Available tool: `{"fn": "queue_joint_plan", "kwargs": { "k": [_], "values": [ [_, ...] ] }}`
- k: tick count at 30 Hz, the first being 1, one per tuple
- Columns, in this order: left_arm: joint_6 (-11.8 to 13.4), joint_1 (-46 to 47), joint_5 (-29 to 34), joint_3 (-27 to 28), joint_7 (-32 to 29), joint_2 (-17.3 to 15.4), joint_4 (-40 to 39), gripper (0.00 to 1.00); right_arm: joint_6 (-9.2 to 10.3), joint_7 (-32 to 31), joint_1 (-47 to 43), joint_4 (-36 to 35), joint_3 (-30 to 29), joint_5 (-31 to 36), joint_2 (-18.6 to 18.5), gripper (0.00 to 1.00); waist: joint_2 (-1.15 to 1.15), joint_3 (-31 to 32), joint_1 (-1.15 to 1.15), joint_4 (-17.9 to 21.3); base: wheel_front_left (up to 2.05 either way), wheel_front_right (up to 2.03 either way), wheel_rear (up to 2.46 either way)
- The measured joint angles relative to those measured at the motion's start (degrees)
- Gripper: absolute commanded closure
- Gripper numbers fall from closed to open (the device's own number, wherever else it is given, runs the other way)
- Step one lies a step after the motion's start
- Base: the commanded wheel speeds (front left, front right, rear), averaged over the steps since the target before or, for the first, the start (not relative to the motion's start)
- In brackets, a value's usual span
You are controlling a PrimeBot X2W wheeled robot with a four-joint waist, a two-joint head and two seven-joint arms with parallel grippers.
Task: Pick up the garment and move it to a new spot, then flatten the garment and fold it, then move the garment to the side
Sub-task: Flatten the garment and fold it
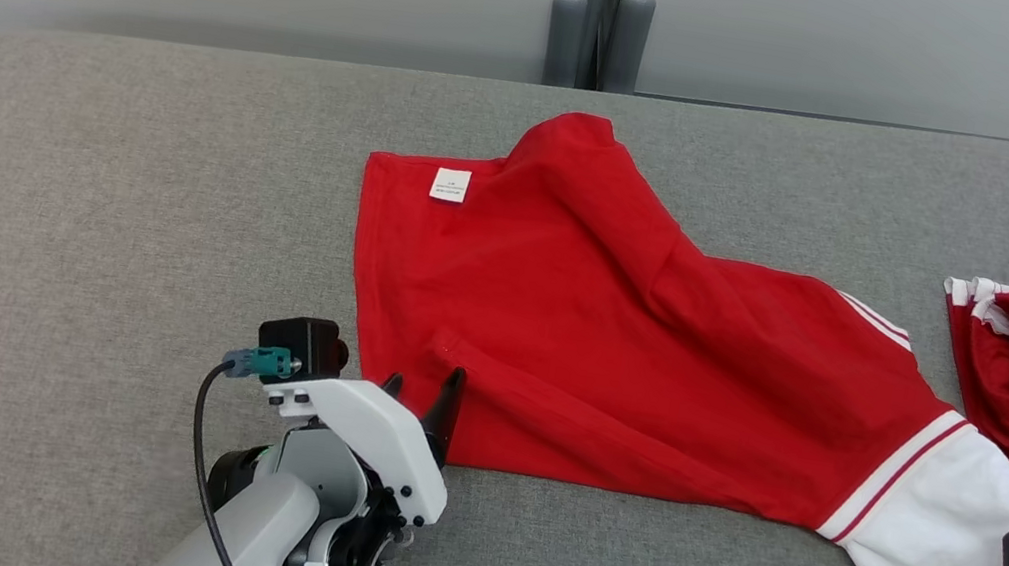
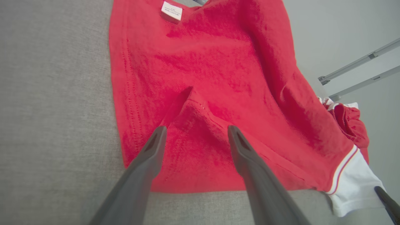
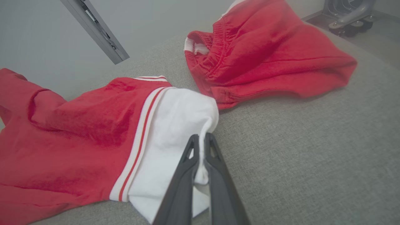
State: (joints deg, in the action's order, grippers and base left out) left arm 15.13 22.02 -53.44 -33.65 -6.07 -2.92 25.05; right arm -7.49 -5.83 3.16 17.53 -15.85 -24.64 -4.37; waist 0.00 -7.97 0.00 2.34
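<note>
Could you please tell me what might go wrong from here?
The right gripper pinches just the white cuff at its edge, so it may slip out when pulled. The left gripper stands open over a raised fold of the garment; closing may catch extra layers. The second red garment lies close and could be dragged.

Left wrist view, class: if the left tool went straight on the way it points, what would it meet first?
Probably the red garment: the left tool stands open, and a raised fold of the cloth lies just ahead between its fingers. Depth is hard to judge.
</note>
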Motion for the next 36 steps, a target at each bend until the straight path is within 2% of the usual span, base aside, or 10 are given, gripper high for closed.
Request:
{"fn": "queue_joint_plan", "kwargs": {
  "k": [9,15,19,20,21,22,24,25,26,36],
  "values": [
    [4.0,7.1,-8.1,-5.7,1.5,0.2,6.2,0.0,0.0,1.4,2.1,2.5,1.8,0.0,-0.1,1.0,0.0,-1.4,0.0,1.8,0.0,0.0,0.0],
    [6.0,10.1,-10.4,-8.1,2.1,0.2,11.0,0.0,0.0,2.1,3.1,3.7,2.6,-0.1,-0.2,1.0,0.0,-2.0,0.0,2.5,0.0,0.0,0.0],
    [6.3,11.8,-12.5,-9.5,2.9,0.2,13.5,0.26,0.0,2.8,3.6,4.7,3.2,-0.1,-0.4,1.0,0.0,-2.4,0.0,2.8,0.0,0.0,0.0],
    [6.4,12.2,-13.2,-9.9,3.1,0.2,14.2,0.39,0.0,2.9,3.8,4.9,3.4,-0.1,-0.4,1.0,0.0,-2.4,0.0,2.9,0.0,0.0,0.0],
    [6.6,12.6,-13.6,-10.4,3.1,0.2,14.7,0.39,0.0,2.9,4.0,5.1,3.5,-0.1,-0.4,1.0,0.0,-2.5,0.0,2.9,0.0,0.0,0.0],
    [6.6,12.9,-14.1,-10.8,3.2,0.2,15.3,0.53,0.0,3.1,4.1,5.3,3.7,-0.1,-0.5,1.0,0.0,-2.5,0.0,3.0,0.0,0.0,0.0],
    [6.6,13.7,-14.8,-11.9,3.3,0.2,16.5,0.69,0.0,3.4,4.5,5.8,4.0,-0.2,-0.5,1.0,0.0,-2.6,0.0,3.2,0.0,0.0,0.0],
    [6.6,14.1,-15.0,-12.5,3.5,0.2,16.9,0.88,0.0,3.4,4.6,5.9,4.2,-0.2,-0.5,1.0,0.0,-2.7,0.0,3.3,0.0,0.0,0.0],
    [6.6,14.5,-15.3,-13.1,3.6,0.2,17.3,1.0,0.0,3.5,4.7,6.2,4.3,-0.3,-0.6,1.0,0.0,-2.7,0.0,3.4,0.0,0.0,0.0],
    [4.2,16.9,-17.9,-17.5,7.3,0.2,16.5,1.0,0.0,5.9,5.1,8.0,3.7,-0.8,-1.4,1.0,0.0,-2.7,0.0,2.3,0.0,0.0,0.0]
  ]
}}
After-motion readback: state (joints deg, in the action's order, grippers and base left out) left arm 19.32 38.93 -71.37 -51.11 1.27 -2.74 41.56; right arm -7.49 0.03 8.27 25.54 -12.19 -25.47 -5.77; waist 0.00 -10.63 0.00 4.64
